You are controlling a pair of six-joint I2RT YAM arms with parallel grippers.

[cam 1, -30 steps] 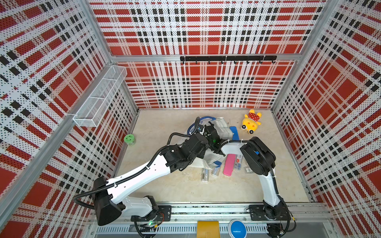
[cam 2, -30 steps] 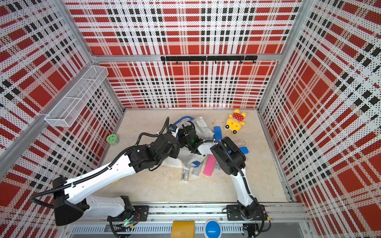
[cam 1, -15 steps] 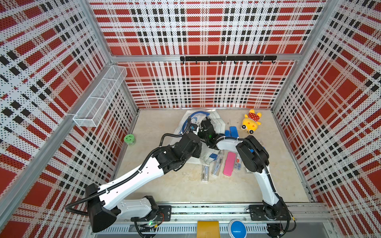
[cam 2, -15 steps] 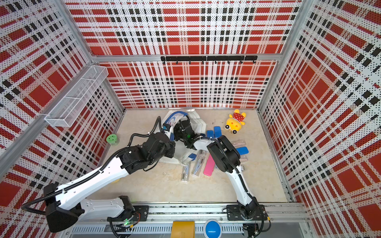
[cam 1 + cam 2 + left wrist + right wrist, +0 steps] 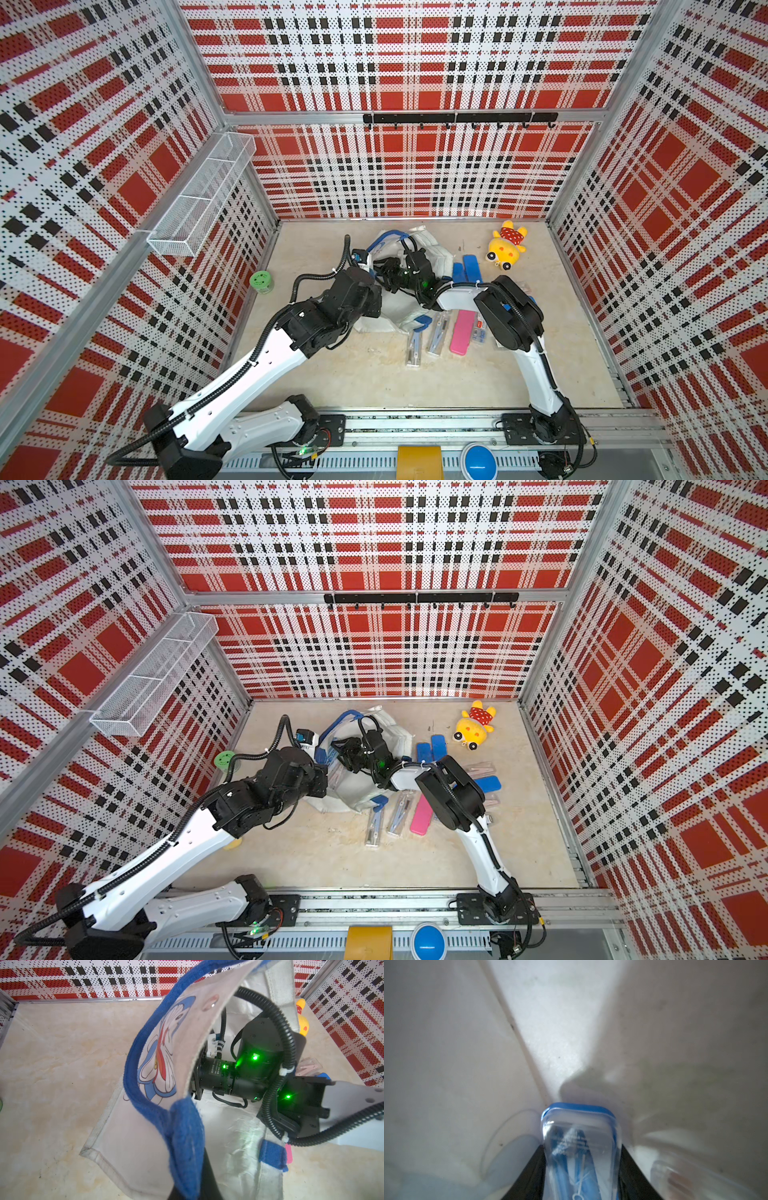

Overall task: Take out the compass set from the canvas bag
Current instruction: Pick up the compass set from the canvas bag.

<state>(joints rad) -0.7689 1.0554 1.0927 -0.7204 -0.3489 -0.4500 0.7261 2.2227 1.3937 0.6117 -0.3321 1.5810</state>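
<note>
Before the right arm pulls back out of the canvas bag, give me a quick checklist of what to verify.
1. Right gripper on compass set: ok, clear blue-rimmed case sits between its fingers.
2. Left gripper shut on blue handle, holding canvas bag open: ok.
3. Case out of the bag: not ok, canvas surrounds it.
4. Neighbouring case snagging: cannot tell, blurred.
5. Bare table to set it down: ok, in front of pink case.

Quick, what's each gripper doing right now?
Left gripper: closed on the blue handle of the canvas bag.
Right gripper: closed on the compass set, inside the bag.
</note>
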